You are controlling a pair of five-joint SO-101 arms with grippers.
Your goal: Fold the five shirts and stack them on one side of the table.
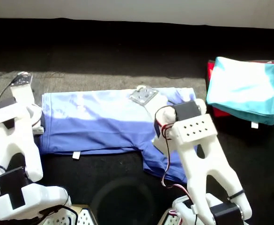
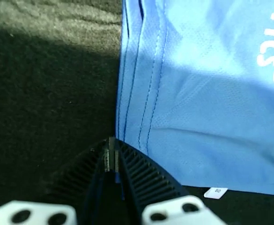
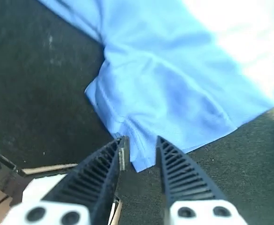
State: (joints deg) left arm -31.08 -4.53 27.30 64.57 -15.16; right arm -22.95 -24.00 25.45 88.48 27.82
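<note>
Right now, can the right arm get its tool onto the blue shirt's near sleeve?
Probably yes. The right tool hangs open just over the sleeve of the blue shirt, with the sleeve's hem corner between the jaws and nothing in the way.

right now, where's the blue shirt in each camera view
High view: blue shirt spread flat across the picture's middle.
Left wrist view: its hemmed edge runs away from the left tool, which is shut just over it, empty.
Right wrist view: its sleeve end lies at the open right tool.
Shared landmark: white tag on the hem, in high and left wrist views.
</note>
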